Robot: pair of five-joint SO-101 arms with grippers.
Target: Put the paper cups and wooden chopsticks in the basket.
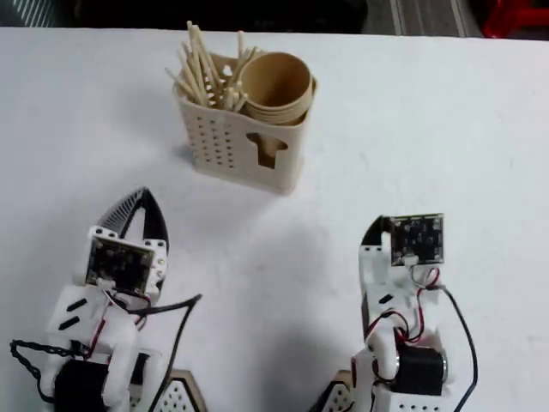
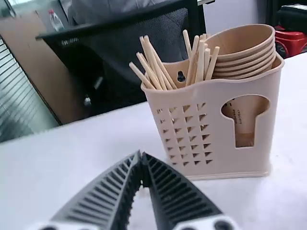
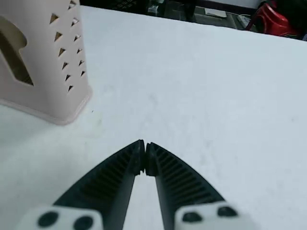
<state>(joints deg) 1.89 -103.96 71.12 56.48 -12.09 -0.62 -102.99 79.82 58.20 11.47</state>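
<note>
1. basket (image 1: 244,163) stands upright at the far side of the white table (image 1: 446,129), w/ stacked paper cups (image 1: 276,86) & wooden chopsticks (image 1: 206,69) inside.
2. left gripper (image 2: 142,160): fingers closed tip to tip, holding nothing, facing the basket, apart from it.
3. right gripper (image 3: 144,148): fingers pressed together, nothing held, over bare table near the basket.

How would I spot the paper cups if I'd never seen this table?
Near the far edge of the white table stands a beige perforated basket. The paper cups sit nested in its right-hand part in the high view, beside the wooden chopsticks. They are wide, round and tan, unlike the thin pale sticks fanning upward.
</note>
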